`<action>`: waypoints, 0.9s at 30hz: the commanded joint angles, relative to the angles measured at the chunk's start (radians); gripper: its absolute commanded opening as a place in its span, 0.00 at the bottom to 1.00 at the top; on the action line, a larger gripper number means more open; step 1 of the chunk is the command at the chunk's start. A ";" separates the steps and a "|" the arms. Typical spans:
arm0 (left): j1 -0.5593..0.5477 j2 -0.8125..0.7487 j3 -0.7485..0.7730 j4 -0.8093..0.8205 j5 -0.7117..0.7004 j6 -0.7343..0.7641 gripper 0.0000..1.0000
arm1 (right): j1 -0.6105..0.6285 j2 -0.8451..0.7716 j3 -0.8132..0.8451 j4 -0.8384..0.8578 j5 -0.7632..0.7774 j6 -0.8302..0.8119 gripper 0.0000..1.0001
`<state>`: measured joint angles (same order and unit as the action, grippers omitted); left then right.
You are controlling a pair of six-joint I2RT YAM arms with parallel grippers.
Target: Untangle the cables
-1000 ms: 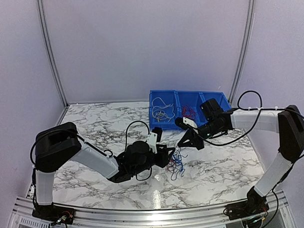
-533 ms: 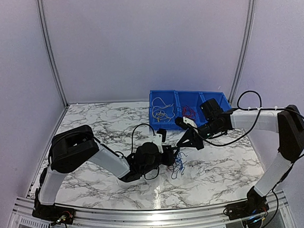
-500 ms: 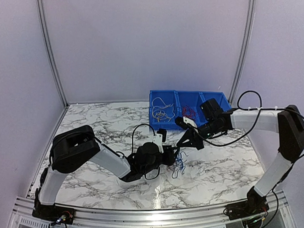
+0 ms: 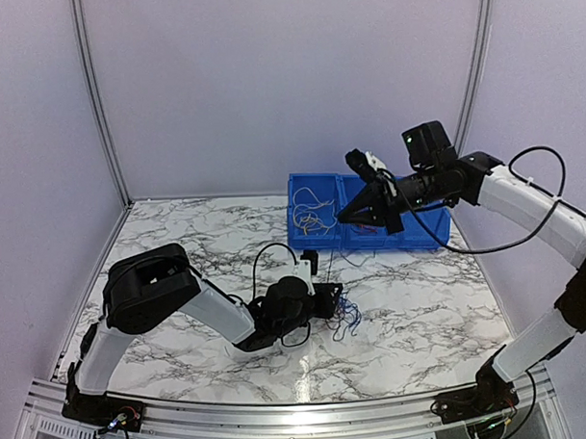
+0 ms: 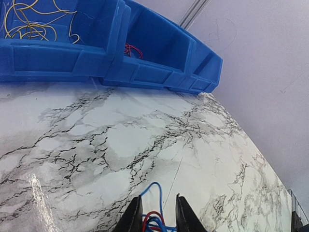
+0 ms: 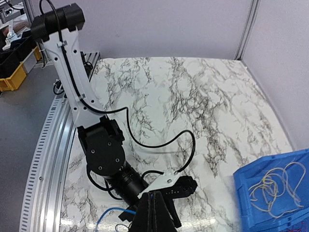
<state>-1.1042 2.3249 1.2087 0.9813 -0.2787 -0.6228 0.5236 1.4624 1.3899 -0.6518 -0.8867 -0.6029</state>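
The cables [image 4: 346,316] are a small red and dark blue bunch on the marble table [image 4: 178,243], just right of my left gripper [image 4: 332,301]. In the left wrist view the left gripper [image 5: 157,217] is closing on red and blue loops [image 5: 153,220] between its narrowly spaced fingers. My right gripper [image 4: 343,218] is raised in front of the blue bins [image 4: 321,185]. In its own view the right gripper [image 6: 151,194] is shut, with a speck of blue cable at its tips. A very thin cable [image 4: 331,261] runs from it down to the bunch.
The blue bins [image 5: 58,53] stand at the back right of the table. The left bin holds yellow-white wires [image 4: 310,215], the middle one red wires [image 5: 133,50]. The left arm's black cord [image 6: 188,145] loops over the table. Purple walls close in the back and sides.
My right gripper has risen from low beside the bunch to high in front of the bins, drawing a thin cable up. My left gripper has shifted right onto the bunch.
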 commanded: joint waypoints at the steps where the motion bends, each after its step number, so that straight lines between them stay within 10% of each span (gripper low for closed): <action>1: 0.006 0.045 -0.014 -0.043 -0.002 -0.022 0.23 | 0.009 -0.084 0.175 -0.079 -0.083 0.018 0.00; 18: 0.006 0.012 -0.095 -0.014 -0.002 -0.032 0.14 | -0.090 -0.090 0.634 -0.087 -0.148 0.138 0.00; 27: 0.006 -0.113 -0.233 0.023 -0.027 0.010 0.07 | -0.140 -0.188 0.439 -0.065 -0.026 0.108 0.00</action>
<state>-1.1030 2.2848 1.0630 1.0496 -0.2760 -0.6434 0.4046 1.3605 1.9316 -0.7746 -0.9695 -0.4866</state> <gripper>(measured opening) 0.092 0.010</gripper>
